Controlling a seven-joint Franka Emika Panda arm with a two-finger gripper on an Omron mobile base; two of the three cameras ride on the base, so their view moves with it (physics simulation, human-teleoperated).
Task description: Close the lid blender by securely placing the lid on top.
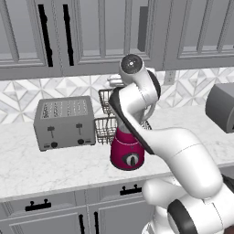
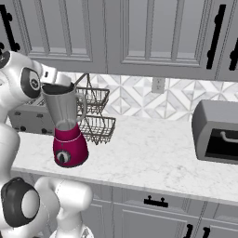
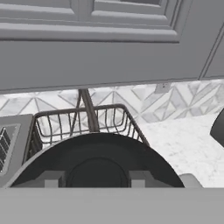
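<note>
I am holding the lid (image 3: 98, 162), a dark round cap, clamped between the two grey fingers (image 3: 51, 179) of my tool (image 3: 97, 180); in the hand view it is spreading across the lower middle, with my jaws closed against its raised centre. In the right base view the lid (image 2: 56, 89) is sitting level with the mouth of the blender (image 2: 67, 125), and I judge it is at or just on the rim, though I cannot tell whether it is seated all the way round. The blender is standing upright on the bench (image 2: 148, 158), its magenta base near the front edge and its clear jar rising with the handle turned toward the wire basket (image 2: 95, 118) just behind it. The toaster (image 1: 64, 122) is standing beside it to the left, and a dark box appliance (image 2: 216, 132) is sitting well apart to the right.

The risks I am weighing: if the lid is resting off-centre or tilted, letting go could leave it cocked on the rim or let it slide off toward the basket. Pressing down hard while misaligned could tip the tall jar or shove the blender toward the bench edge. Pulling away sideways could drag the lid back off.
</note>
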